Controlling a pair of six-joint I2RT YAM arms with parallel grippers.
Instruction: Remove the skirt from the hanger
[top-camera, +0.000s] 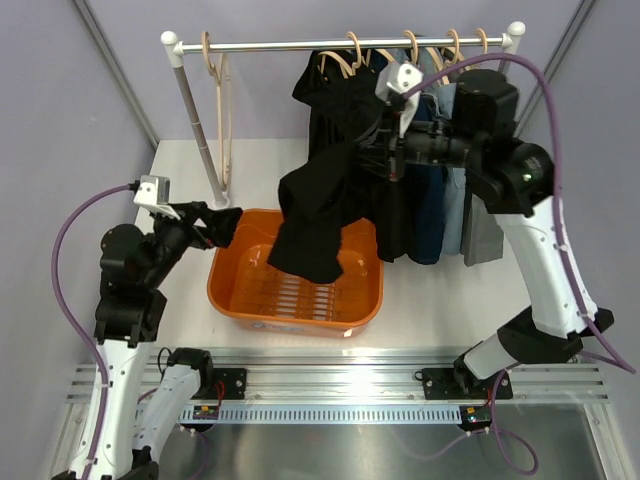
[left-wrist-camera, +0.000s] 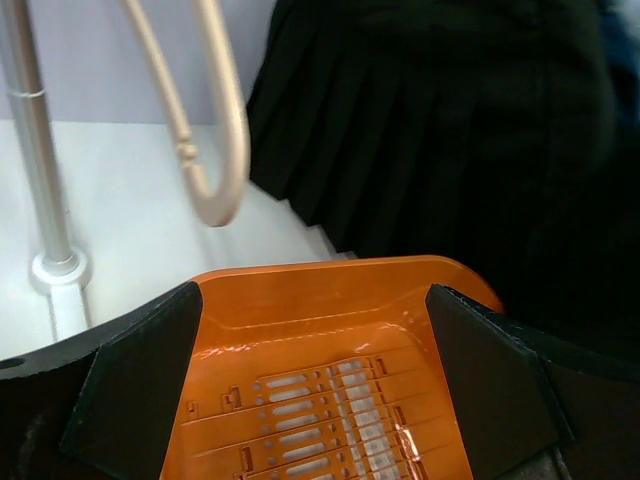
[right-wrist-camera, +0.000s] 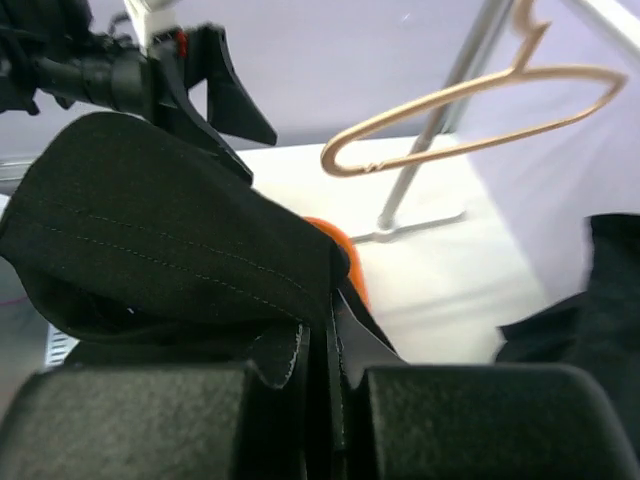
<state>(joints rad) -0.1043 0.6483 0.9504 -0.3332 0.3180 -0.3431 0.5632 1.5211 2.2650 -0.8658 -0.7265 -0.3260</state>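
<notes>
Two arms show in the top view. The right gripper (top-camera: 392, 155) is clamped on a black pleated skirt (top-camera: 320, 210) just in front of the clothes row. The skirt droops down and to the left from it, and its lower end hangs over an orange slotted plastic basket (top-camera: 235, 300) on the white table (top-camera: 180, 170). Whether the skirt is still caught on a hanger cannot be told, as the dark clothes behind hide it. The left gripper (top-camera: 225, 225) stands wide and empty at the basket's left rim, near the skirt but apart from it. A silver clothes rail (top-camera: 300, 44) spans the back. It carries a bare pale wooden hanger (top-camera: 222, 110) on the left and blue and grey garments (top-camera: 445, 200) on the right.

From the left wrist, both black fingers (left-wrist-camera: 140, 385) are spread far apart with only the basket's orange floor between them. The skirt's pleats fill the upper right, and the bare hanger's curved end hangs to their left.

From the right wrist, the jaws are pressed nearly together on a fold of the skirt's fabric, which bulges out to the left. A sliver of orange basket shows past the fold, and the left gripper's open fingers sit at the upper left.
</notes>
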